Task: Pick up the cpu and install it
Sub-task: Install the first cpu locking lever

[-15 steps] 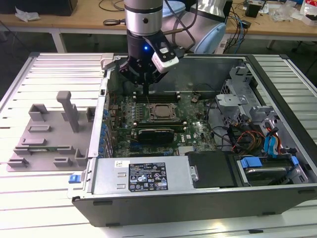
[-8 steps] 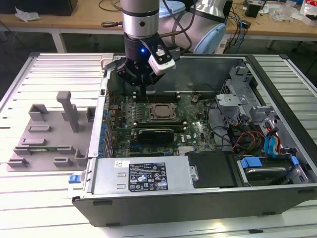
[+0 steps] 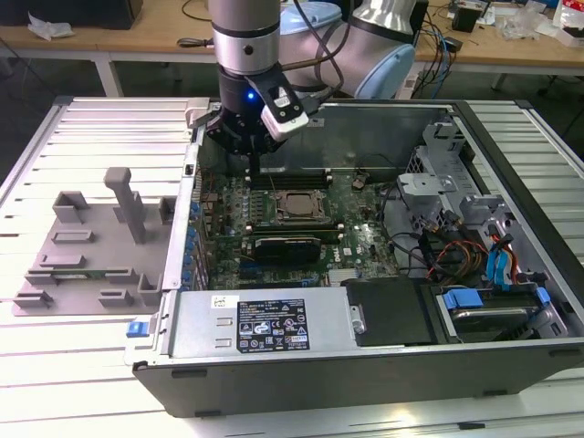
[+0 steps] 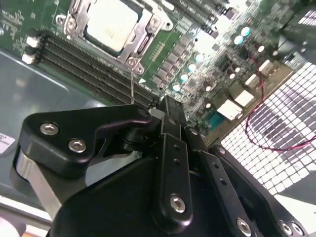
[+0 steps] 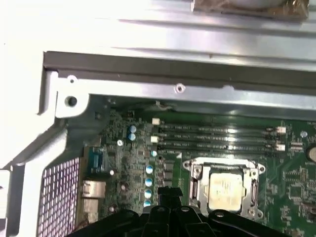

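The cpu (image 3: 294, 204), a silvery square chip, lies flat inside the black-framed socket on the green motherboard (image 3: 351, 239). Both wrist views show it seated there too, as cpu (image 4: 111, 24) and cpu (image 5: 226, 191). My gripper (image 3: 254, 172) hangs over the board just toward the exterior view's left of the socket, above the memory slots (image 5: 217, 138). Its black fingers (image 4: 167, 111) are pressed together with nothing between them. The gripper (image 5: 170, 192) does not touch the chip.
The board sits in an open computer case (image 3: 511, 137) with a power supply (image 3: 265, 324) at the front, and a drive cage and cables (image 3: 456, 237) on the exterior view's right. A grey fixture (image 3: 91, 246) lies on the table at the left. The case wall (image 5: 173, 69) runs close behind the slots.
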Motion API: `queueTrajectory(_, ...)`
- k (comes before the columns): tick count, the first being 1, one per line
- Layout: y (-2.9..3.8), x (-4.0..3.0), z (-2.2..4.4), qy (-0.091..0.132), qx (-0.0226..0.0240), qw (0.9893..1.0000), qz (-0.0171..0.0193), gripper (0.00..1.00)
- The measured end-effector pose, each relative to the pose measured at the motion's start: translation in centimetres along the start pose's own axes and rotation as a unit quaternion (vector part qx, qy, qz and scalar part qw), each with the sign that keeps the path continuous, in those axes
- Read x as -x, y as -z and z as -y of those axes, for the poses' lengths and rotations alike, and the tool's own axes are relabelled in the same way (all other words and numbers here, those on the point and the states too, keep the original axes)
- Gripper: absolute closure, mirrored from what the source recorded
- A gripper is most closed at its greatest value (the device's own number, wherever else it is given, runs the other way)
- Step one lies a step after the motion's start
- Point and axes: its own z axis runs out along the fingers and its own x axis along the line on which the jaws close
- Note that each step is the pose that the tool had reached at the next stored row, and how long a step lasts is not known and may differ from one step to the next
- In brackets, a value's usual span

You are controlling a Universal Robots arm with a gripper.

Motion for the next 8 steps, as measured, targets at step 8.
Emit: queueTrajectory(8,-0.79,-0.03,0.05,0.000,0.0042,1.0000,0.0002,0.89)
